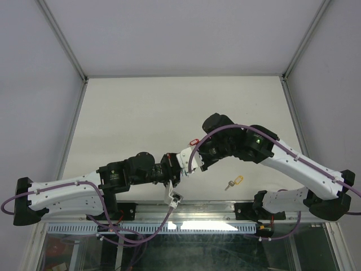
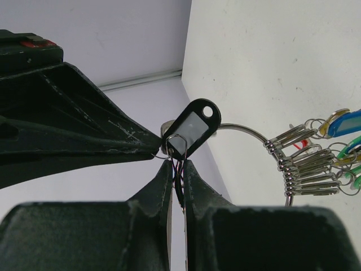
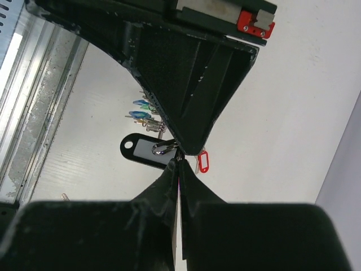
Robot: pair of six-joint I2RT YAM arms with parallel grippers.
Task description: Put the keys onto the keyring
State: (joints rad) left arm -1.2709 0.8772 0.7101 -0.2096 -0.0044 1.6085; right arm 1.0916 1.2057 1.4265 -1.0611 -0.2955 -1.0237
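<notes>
My two grippers meet tip to tip above the table's near middle. My left gripper [image 2: 178, 162] is shut on the black-headed key [image 2: 192, 127], pinching the thin wire loop at its lower end. My right gripper [image 3: 179, 161] is shut at the keyring [image 2: 248, 132], right beside the black key [image 3: 144, 151]; its exact hold is hidden by the fingers. Several keys with blue and green heads [image 2: 330, 152] hang from the keyring on small clips. A red-headed key [image 1: 194, 141] and a yellow-headed key [image 1: 236, 182] lie loose on the table.
The white table [image 1: 141, 113] is walled by grey panels at the back and sides. A metal rail [image 1: 186, 212] runs along the near edge. The bunch of keys [image 1: 175, 195] dangles high above the table.
</notes>
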